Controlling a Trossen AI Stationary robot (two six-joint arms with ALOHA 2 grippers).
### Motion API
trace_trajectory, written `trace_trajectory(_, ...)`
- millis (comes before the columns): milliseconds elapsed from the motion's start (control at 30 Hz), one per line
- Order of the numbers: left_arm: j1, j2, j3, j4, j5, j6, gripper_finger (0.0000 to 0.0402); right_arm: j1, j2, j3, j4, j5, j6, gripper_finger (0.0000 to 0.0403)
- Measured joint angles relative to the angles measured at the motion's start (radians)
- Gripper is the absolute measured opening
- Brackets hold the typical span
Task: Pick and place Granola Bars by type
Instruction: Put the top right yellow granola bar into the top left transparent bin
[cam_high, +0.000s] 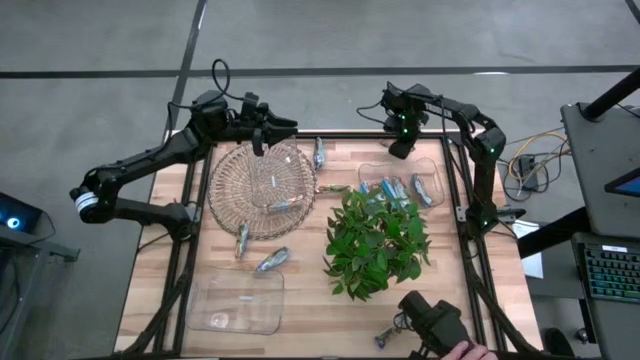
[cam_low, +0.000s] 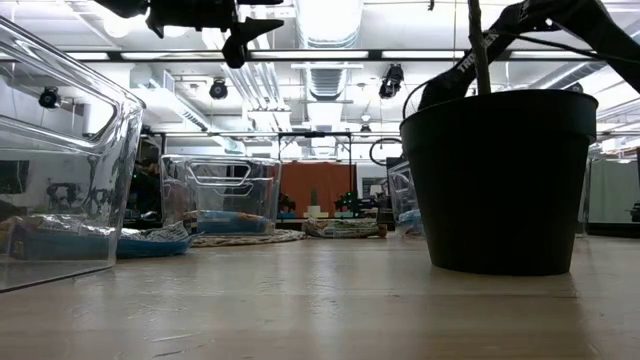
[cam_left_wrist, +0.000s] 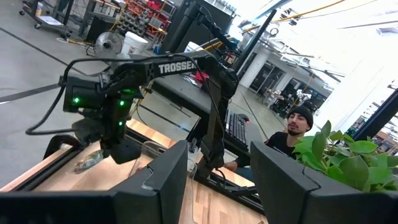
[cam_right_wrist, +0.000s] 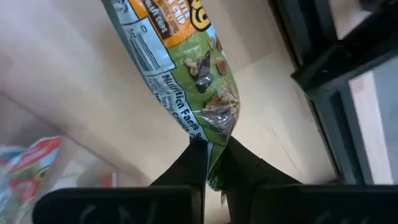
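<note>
Right wrist view shows my right jaws (cam_right_wrist: 211, 163) pinched shut on a light, crinkly granola bar's (cam_right_wrist: 186, 68) slippery end seam, so it may slide out.

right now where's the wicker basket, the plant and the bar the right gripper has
wicker basket (cam_high: 232, 195): high view, bare weave left of centre
leafy plant (cam_high: 375, 240): high view, middle of foliage
granola bar (cam_right_wrist: 186, 68): right wrist view, wrapper's printed middle, above the jaws

right gripper (cam_right_wrist: 211, 163) pinched tight on end of a granola bar (cam_right_wrist: 180, 68), held low at the table's (cam_high: 310, 300) far right corner. left gripper (cam_left_wrist: 217, 180) hangs high over the table's far left side, fingers parted, nothing between them, arm bent.
</note>
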Motion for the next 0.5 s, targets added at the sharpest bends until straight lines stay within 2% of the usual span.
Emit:
trace_trajectory(233,0.0,0.0,0.0,0.0,0.0,0.0,0.0158,0.021,-0.045,0.037,-0.096,-0.057,0.022,0.0017)
trace_trajectory(400,0.0,0.0,0.0,0.0,0.0,0.0,0.0158,0.037,-0.107,0.037,-0.107,-0.203,0.083,0.0017)
trace_trajectory(500,0.0,0.0,0.0,0.0,0.0,0.0,0.0158,0.054,-0.149,0.037,-0.1,-0.243,0.105,0.0017)
